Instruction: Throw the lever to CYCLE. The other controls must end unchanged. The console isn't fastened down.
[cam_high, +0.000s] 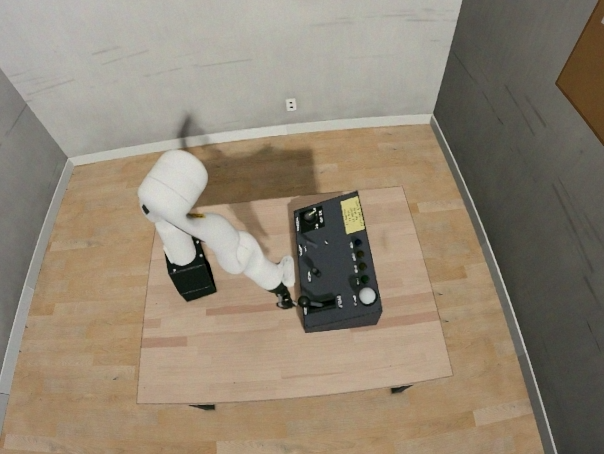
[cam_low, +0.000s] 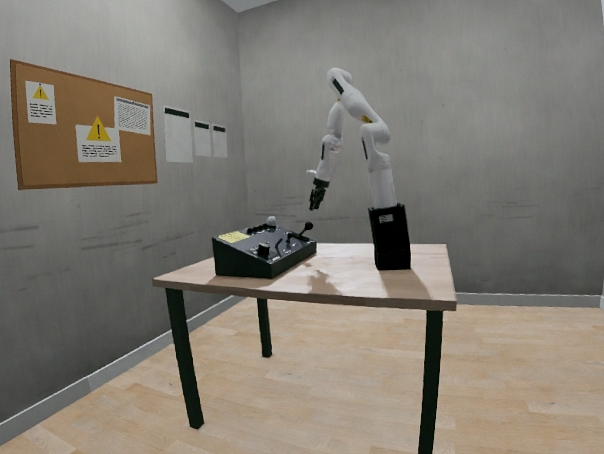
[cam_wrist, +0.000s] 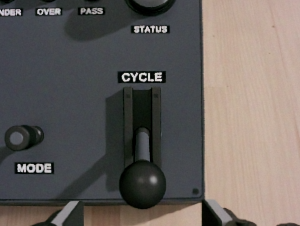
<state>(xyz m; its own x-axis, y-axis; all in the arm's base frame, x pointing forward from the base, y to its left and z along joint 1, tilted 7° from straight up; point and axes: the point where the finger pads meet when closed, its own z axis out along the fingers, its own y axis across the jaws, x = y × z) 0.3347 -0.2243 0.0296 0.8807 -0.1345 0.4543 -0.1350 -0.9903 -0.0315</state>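
The dark console (cam_high: 337, 260) lies on the wooden table. Its lever (cam_wrist: 142, 181) has a black ball knob and sits at the end of its slot away from the CYCLE label (cam_wrist: 142, 77). The lever also shows in the top view (cam_high: 304, 301) and the exterior view (cam_low: 306, 227). My gripper (cam_wrist: 142, 217) is open and empty, hanging above the knob, with a fingertip showing on either side of it at the bottom edge of the wrist view. In the exterior view my gripper (cam_low: 316, 197) is clearly above the lever, not touching it.
A MODE knob (cam_wrist: 20, 137) lies left of the lever, a white STATUS dome (cam_high: 368, 296) beyond it, several small lamps and a yellow label (cam_high: 351, 214) farther along. The arm's black base (cam_high: 192, 277) stands at the table's left. The console's corner is near the lever.
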